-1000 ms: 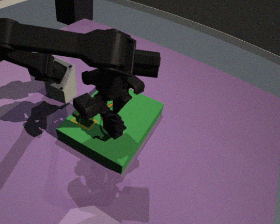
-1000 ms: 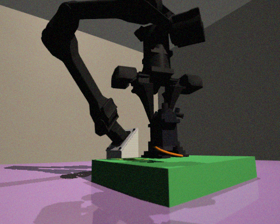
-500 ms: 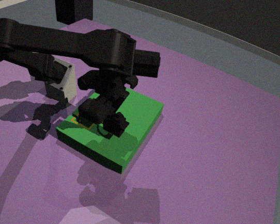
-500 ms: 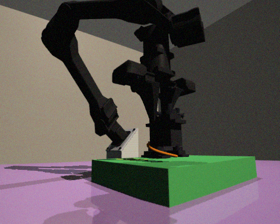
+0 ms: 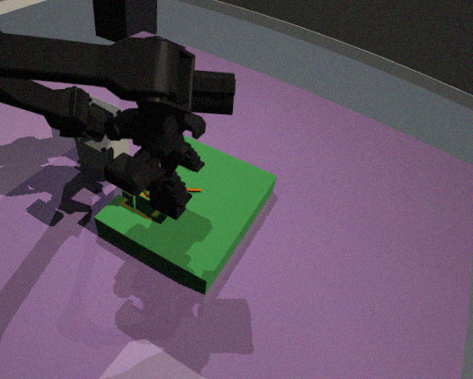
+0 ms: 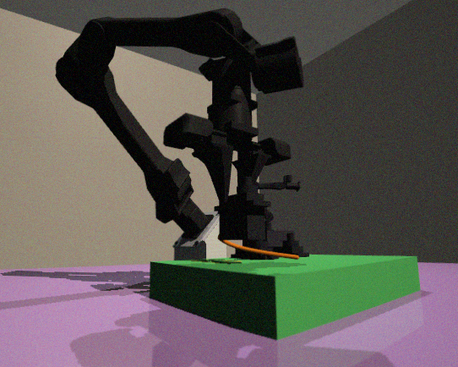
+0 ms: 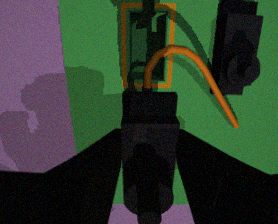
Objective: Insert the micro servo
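My gripper (image 5: 167, 175) (image 6: 235, 199) (image 7: 148, 136) is shut on the black micro servo (image 6: 232, 224) (image 7: 150, 107), above the green deck (image 5: 244, 183) (image 6: 338, 296) (image 7: 95, 30). A gap shows under the servo in the exterior view. Its rounded shaft end faces the wrist camera. The orange cable (image 5: 194, 189) (image 6: 262, 250) (image 7: 177, 50) leaves its far end, arches over the pocket and trails right. The orange pocket outline (image 5: 136, 212) (image 7: 123, 50) lies just beyond the servo in the wrist view. The dark pocket looks empty; its notch is hard to make out.
Another black servo (image 7: 240, 55) stands on the deck right of the pocket in the wrist view. The pale arm base (image 5: 119, 148) (image 6: 220, 243) is behind the deck. A dark post (image 5: 126, 17) stands at the back. The purple mat (image 5: 349, 262) surrounds the deck.
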Robot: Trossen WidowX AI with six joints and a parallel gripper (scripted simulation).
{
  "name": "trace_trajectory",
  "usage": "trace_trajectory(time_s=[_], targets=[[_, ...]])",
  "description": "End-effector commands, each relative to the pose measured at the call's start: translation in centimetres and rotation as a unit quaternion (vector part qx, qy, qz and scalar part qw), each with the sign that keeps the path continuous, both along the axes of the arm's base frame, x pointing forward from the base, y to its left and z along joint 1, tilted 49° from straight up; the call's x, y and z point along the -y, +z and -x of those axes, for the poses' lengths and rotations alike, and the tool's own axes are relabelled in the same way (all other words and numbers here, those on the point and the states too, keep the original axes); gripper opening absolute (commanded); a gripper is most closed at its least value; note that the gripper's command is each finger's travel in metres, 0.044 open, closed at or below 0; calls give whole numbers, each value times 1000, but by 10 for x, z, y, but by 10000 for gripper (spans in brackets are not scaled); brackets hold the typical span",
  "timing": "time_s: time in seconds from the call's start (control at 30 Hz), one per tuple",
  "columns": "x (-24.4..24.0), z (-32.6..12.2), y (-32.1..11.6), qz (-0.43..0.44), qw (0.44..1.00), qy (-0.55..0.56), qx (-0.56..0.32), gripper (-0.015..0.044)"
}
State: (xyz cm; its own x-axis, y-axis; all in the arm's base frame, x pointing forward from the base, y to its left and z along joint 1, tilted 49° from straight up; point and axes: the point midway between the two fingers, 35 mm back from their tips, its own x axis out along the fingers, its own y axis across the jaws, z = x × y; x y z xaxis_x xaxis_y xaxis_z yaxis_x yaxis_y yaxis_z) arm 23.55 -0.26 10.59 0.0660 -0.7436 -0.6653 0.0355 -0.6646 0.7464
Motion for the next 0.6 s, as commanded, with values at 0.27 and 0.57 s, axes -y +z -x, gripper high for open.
trace_trajectory(time_s=[0.27, 0.57], targets=[[3, 56, -2, 0, 1000, 1, -3, 0], [7, 59, -6, 0, 1000, 1, -3, 0]])
